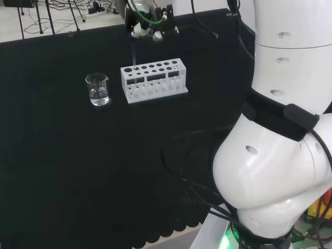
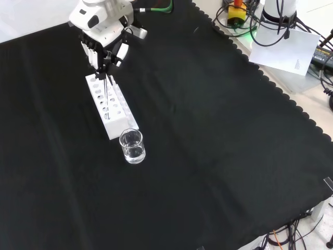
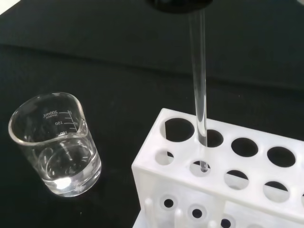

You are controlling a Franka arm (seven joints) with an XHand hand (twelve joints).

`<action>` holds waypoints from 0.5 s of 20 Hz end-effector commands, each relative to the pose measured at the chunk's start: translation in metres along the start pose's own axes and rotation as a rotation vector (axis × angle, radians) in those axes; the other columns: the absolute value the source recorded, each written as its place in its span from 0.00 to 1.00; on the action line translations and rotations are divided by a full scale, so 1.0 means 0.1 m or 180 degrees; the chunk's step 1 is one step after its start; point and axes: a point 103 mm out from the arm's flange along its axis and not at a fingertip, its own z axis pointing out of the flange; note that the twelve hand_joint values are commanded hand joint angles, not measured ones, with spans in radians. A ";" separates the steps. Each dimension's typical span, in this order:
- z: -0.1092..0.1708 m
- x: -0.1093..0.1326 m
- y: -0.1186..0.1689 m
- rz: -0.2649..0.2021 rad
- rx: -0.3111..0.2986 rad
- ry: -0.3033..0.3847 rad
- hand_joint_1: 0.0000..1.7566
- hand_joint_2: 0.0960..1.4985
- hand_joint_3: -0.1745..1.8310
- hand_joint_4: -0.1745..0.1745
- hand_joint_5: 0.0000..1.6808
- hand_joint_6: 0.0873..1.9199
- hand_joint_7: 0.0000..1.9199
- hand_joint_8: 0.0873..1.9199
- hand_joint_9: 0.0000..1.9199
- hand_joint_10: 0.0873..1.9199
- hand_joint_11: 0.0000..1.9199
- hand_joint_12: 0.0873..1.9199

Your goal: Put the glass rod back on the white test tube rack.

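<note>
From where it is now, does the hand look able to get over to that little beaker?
Probably yes. The beaker stands in the open just beside the rack, with bare cloth around it. But the hand is busy holding the glass rod in a rack hole.

The clear glass rod (image 3: 199,80) stands nearly upright, its lower end down inside a hole near the end of the white test tube rack (image 3: 223,185). In the head view, the rack (image 1: 154,80) lies upper centre.
</note>
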 end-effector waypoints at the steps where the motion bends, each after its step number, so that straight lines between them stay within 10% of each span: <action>1: -0.02 0.01 0.04 0.0015 0.0057 -0.0046 0.74 0.71 0.00 0.00 0.76 0.05 0.64 0.45 0.96 0.24 0.81 0.23; 10: 0.00 0.00 0.06 0.0030 0.0143 -0.0085 0.74 0.71 0.00 0.00 0.76 0.06 0.64 0.45 0.96 0.24 0.81 0.23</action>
